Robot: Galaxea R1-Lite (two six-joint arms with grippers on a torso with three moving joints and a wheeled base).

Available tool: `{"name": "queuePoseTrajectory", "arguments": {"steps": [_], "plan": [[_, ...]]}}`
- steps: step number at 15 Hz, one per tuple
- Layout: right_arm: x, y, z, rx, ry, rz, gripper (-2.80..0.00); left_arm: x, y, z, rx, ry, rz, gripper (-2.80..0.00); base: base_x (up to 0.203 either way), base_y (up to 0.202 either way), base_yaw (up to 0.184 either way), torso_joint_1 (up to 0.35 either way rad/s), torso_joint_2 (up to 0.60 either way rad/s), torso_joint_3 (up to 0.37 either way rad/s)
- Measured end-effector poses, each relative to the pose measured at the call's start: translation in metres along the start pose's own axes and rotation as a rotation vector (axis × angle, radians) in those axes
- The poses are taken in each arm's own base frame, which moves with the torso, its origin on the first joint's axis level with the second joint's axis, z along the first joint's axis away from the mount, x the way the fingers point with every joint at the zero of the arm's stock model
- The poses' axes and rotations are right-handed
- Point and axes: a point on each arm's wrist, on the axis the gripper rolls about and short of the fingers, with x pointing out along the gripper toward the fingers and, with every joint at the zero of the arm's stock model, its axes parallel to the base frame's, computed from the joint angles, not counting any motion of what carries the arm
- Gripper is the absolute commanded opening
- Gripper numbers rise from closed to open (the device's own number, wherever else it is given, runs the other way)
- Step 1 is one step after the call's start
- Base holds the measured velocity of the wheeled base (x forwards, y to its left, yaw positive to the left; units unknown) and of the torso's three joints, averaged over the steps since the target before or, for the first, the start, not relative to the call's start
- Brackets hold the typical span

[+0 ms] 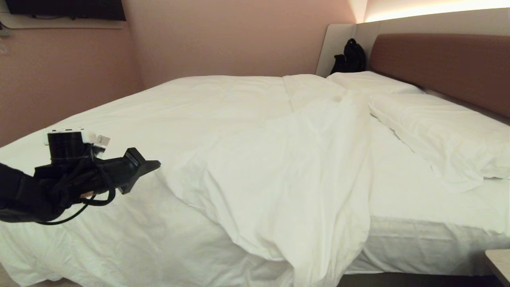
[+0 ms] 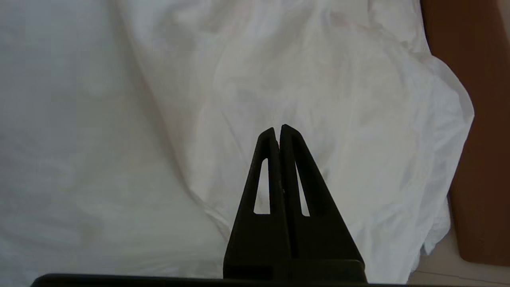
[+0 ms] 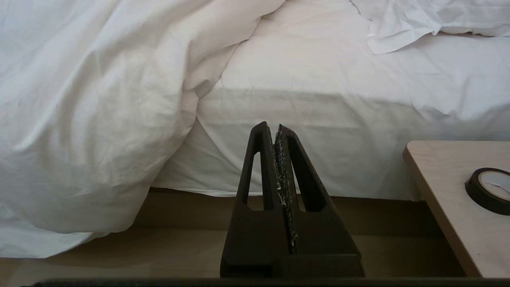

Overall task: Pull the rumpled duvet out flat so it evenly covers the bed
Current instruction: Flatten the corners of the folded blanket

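Note:
The white duvet (image 1: pixel 247 159) lies over most of the bed (image 1: pixel 422 239), with one thick fold turned back across the middle and hanging over the near side. My left gripper (image 1: pixel 156 163) hovers at the left, just above the duvet, its tip close to the fold's edge. It is shut and holds nothing. From the left wrist, the shut left gripper (image 2: pixel 278 129) points at the rumpled fold of the duvet (image 2: pixel 318 99). The right gripper (image 3: pixel 275 126) is shut and empty, low beside the bed, facing the bed's side (image 3: pixel 318 119) and the hanging duvet (image 3: pixel 91 131).
Two white pillows (image 1: pixel 442 131) lie by the reddish-brown headboard (image 1: pixel 446 67). A black bag (image 1: pixel 351 56) sits at the far corner. A wooden bedside table (image 3: pixel 450 199) with a black tape roll (image 3: pixel 489 189) stands right of the right gripper. The pink wall lies behind.

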Motion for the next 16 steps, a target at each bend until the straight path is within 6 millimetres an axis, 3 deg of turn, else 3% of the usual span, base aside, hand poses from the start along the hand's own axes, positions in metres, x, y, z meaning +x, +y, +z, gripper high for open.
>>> {"name": "queuePoseTrajectory", "arguments": {"steps": [9, 16], "plan": [[0.000, 0.000, 0.000, 0.000, 0.000, 0.000, -2.80, -0.006, 0.001, -0.002, -0.041, -0.008, 0.014, -2.80, 0.000, 0.000, 0.000, 0.000, 0.00, 0.000], [0.000, 0.000, 0.000, 0.000, 0.000, 0.000, -2.80, 0.014, 0.029, 0.008, 0.124, -0.088, 0.155, -2.80, 0.000, 0.000, 0.000, 0.000, 0.00, 0.000]]}}
